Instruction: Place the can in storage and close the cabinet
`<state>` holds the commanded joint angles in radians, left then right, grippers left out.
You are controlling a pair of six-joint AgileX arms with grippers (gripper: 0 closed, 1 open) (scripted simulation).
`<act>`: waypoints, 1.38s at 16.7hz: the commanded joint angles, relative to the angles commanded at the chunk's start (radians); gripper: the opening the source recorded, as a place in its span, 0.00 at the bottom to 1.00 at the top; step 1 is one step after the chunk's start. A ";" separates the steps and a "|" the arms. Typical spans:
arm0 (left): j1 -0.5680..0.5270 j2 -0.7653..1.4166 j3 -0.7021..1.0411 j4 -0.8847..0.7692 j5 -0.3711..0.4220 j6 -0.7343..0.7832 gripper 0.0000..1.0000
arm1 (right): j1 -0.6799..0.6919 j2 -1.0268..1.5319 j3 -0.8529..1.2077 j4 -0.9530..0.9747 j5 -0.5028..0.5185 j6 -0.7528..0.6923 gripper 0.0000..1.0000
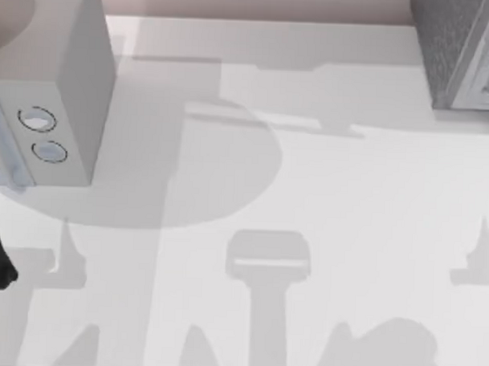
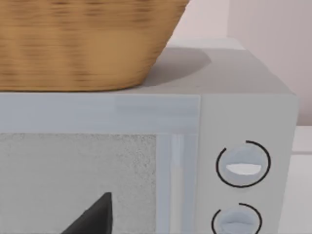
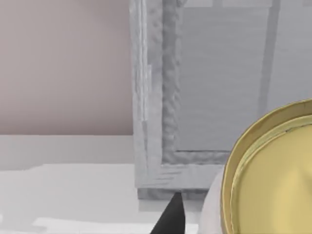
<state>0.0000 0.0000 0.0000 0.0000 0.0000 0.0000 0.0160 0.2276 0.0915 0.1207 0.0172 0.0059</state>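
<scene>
At the worktop's (image 1: 324, 194) far left stands a white microwave (image 1: 62, 104) with two round knobs (image 2: 243, 164) and a wicker basket (image 2: 83, 44) on top; the left gripper (image 2: 95, 217) faces its door, finger state unclear. At far right, the can (image 3: 273, 180) sits close by the right gripper (image 3: 170, 217), just before the grey cabinet (image 1: 466, 54); whether it is clamped I cannot tell.

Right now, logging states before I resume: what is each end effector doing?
Left end effector: facing the microwave door; cannot tell.
Right end effector: beside the can, before the cabinet; grip cannot be told.
</scene>
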 joint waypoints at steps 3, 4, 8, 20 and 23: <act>0.000 0.000 0.000 0.000 0.000 0.000 1.00 | -0.011 -0.161 -0.062 -0.082 -0.012 -0.004 0.00; 0.000 0.000 0.000 0.000 0.000 0.000 1.00 | -0.013 -0.193 -0.076 -0.100 -0.014 -0.005 0.00; 0.000 0.000 0.000 0.000 0.000 0.000 1.00 | -0.016 -0.228 -0.092 -0.121 -0.017 -0.006 0.00; 0.000 0.000 0.000 0.000 0.000 0.000 1.00 | 0.032 0.057 0.296 -0.196 0.023 0.000 0.00; 0.000 0.000 0.000 0.000 0.000 0.000 1.00 | 0.056 0.243 0.528 -0.261 0.049 0.003 0.00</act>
<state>0.0000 0.0000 0.0000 0.0000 0.0000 0.0000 0.0717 0.4702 0.6191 -0.1399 0.0665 0.0085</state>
